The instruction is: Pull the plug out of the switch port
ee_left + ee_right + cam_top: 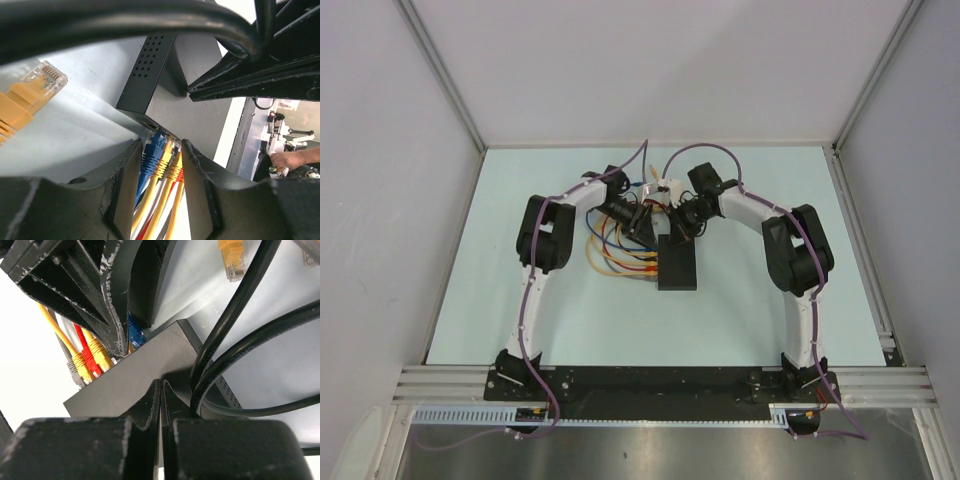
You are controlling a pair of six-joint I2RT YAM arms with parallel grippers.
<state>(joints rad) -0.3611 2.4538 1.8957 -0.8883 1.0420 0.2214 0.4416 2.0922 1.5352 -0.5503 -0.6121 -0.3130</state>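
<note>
- Right gripper [160, 387]: fingers pressed together, tips resting on the switch [125, 382] top.
- Left gripper [161, 145]: straddles blue plug [151, 152] and yellow plug [166, 164]; I cannot confirm clamping.

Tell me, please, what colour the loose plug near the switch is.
Orange with a clear tip: the loose plug shows best in the left wrist view.
</note>
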